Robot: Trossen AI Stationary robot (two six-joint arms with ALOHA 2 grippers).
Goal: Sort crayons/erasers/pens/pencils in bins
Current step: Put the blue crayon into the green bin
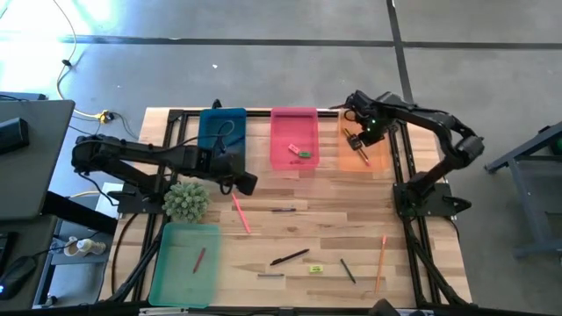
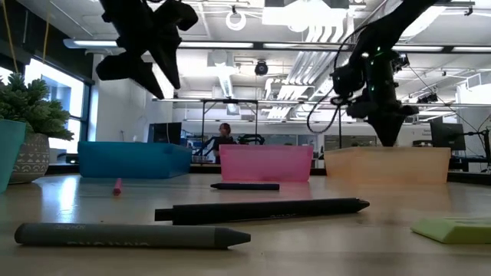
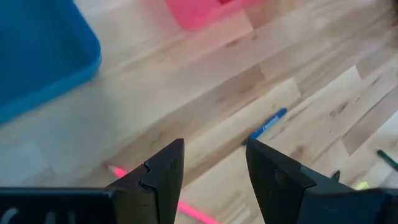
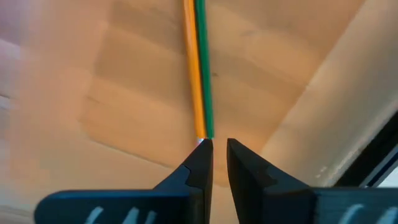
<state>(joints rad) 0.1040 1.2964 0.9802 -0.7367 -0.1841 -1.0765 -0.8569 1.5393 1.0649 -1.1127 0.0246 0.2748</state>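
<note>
The right gripper (image 1: 356, 139) is seen hovering over the orange bin (image 1: 379, 156) at the far right of the table (image 1: 351, 219), its jaws parted by a narrow gap and holding nothing. Directly ahead of its fingertips (image 4: 200, 160), an orange pencil (image 4: 192, 68) and a green pencil (image 4: 202, 68) are shown lying side by side, touching, on the floor of that bin.

The left gripper (image 1: 248, 184) is held above the bare boards just in front of the blue bin (image 1: 221, 123), beside a small potted plant (image 1: 186, 200); its jaws are spread and nothing is gripped. A pink pencil (image 1: 240, 212) lies on the wood just beneath it, and a blue pen (image 3: 266, 124) is seen a little farther out.

The pink bin (image 1: 293, 139) is pictured between the blue and orange ones, with a green eraser (image 1: 305, 154) inside. The light green bin (image 1: 184, 263) sits at the near left, holding one red crayon (image 1: 199, 258).

Scattered across the near boards are a black pen (image 1: 290, 257), a yellow eraser (image 1: 316, 269), a dark pencil (image 1: 348, 270) and an orange stick (image 1: 380, 262).
</note>
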